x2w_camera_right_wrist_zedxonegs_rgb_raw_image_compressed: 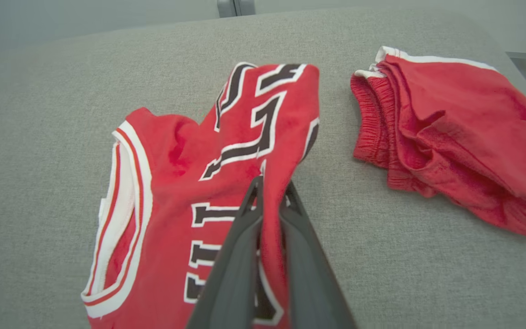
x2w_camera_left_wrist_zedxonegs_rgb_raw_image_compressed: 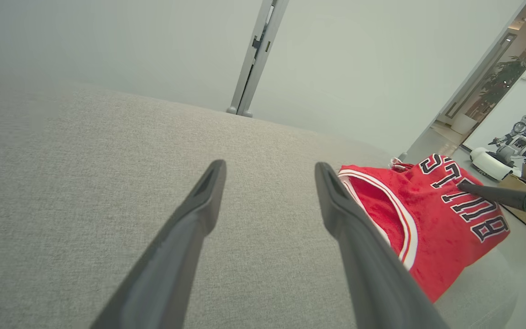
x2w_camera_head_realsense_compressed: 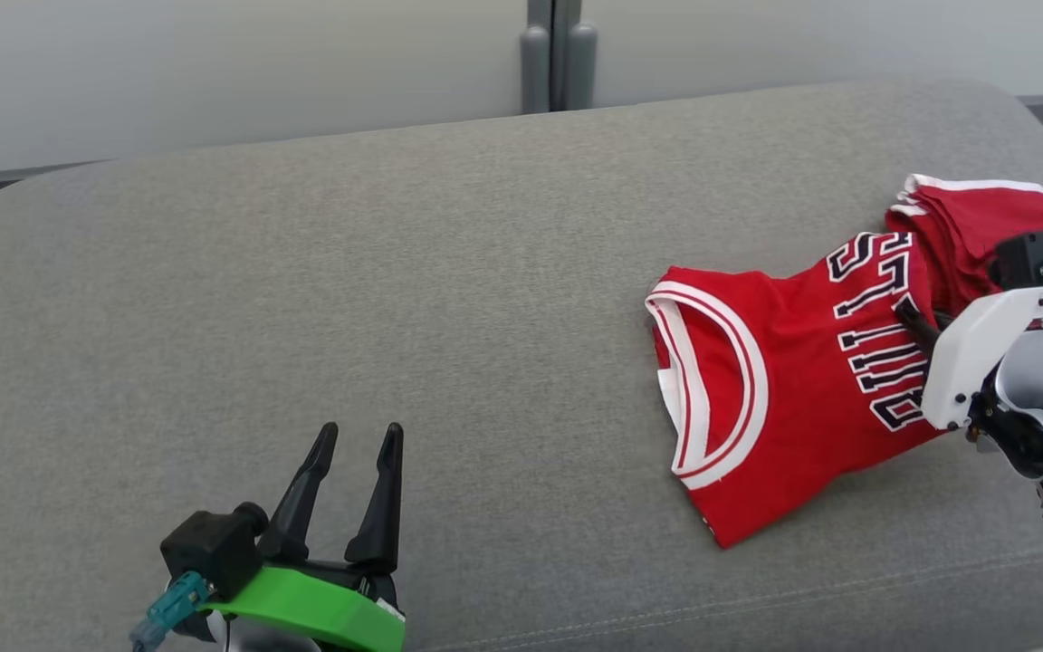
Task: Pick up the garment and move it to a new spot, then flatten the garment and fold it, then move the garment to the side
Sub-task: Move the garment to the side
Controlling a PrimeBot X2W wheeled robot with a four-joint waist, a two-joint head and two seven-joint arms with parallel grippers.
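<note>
The right tool is pressed together on a raised fold of the red jersey, pinching the cloth in the middle of the black-and-white lettering. In the right wrist view the fabric stands up in a ridge between the two dark fingers. The jersey lies on the right half of the grey cushion. Its long axis runs roughly side to side: the white-trimmed neck opening faces the middle of the cushion and the rest of the body trails off toward the robot's right, under the right arm. From the pinch point most of the garment therefore lies to the left of the right tool, so a carry toward the bare left part would probably lead with the collar end hanging loose. A pair of red shorts lies bunched just beyond the jersey on the far right, near it but apart from the gripped fold. The left tool hovers with its fingers spread over bare cushion at the near left, well apart from the jersey, whose neck end lies off to its right. The right arm is plainly the nearer one, and the pick-up looks to be its job.
</note>
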